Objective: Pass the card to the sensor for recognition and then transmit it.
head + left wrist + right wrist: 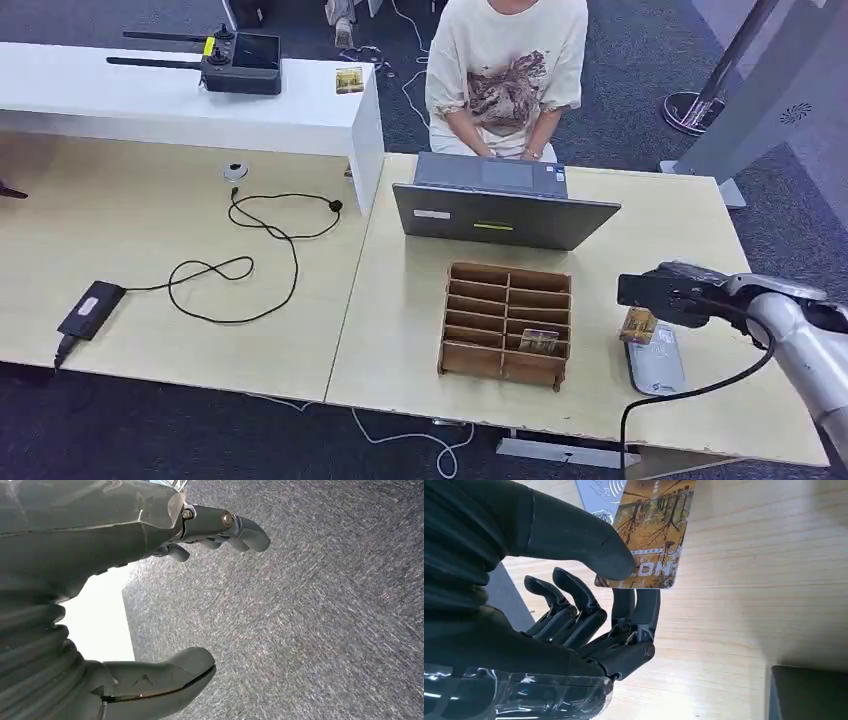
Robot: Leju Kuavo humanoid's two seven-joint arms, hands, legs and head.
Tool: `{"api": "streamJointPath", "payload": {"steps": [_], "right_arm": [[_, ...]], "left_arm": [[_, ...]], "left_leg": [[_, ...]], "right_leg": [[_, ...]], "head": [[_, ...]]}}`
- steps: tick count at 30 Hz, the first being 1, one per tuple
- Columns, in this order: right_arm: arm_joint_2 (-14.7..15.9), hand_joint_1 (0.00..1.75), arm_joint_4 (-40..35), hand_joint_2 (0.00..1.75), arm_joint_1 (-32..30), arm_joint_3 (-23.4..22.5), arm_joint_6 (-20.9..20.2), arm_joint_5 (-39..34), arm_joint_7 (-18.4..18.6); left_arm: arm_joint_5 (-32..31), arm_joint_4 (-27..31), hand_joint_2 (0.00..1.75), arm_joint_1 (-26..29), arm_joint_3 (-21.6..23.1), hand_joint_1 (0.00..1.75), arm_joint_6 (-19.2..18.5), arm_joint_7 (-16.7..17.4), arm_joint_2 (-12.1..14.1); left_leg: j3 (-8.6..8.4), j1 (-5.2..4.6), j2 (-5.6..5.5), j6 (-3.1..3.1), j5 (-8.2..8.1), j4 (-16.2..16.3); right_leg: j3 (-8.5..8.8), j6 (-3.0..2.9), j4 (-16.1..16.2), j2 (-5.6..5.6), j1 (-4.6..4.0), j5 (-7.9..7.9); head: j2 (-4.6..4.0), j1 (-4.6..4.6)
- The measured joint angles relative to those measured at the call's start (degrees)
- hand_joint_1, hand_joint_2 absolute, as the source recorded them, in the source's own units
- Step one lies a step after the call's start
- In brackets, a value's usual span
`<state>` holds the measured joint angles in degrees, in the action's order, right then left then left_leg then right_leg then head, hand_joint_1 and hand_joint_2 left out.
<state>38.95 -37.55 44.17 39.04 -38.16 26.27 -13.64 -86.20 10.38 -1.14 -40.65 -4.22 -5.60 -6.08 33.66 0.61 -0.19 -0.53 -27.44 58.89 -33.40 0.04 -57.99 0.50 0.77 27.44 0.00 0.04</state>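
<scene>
My right hand (672, 292) pinches a yellow-brown picture card (638, 325) between thumb and fingers, just above the far end of the grey card sensor (656, 365) lying flat on the table's right side. The right wrist view shows the card (651, 535) up close under the thumb of my right hand (594, 580), with part of the sensor (596, 492) behind it. My left hand (150, 595) hangs over grey carpet with its fingers apart and nothing in it. A second card (539, 341) stands in a slot of the wooden organizer (507, 322).
A grey laptop (505, 213) stands open behind the organizer, and a person (505, 75) sits behind it. The left table carries a black power adapter (90, 309) with a looping cable (240, 265). A white shelf (180, 100) holds a controller (240, 62).
</scene>
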Motion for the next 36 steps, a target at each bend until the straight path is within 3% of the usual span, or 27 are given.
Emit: {"api": "streamJointPath", "payload": {"steps": [36], "right_arm": [[-0.7,1.75,7.7,1.75,-2.9,0.9,7.6,-1.0,3.7]], "left_arm": [[-0.2,0.0,1.75,-0.1,0.0,0.0,0.0,0.0,0.3]], "left_leg": [[0.0,0.0,0.0,0.0,0.0,0.0]], "right_leg": [[0.0,0.0,0.0,0.0,0.0,0.0]], "head": [[0.02,0.0]]}}
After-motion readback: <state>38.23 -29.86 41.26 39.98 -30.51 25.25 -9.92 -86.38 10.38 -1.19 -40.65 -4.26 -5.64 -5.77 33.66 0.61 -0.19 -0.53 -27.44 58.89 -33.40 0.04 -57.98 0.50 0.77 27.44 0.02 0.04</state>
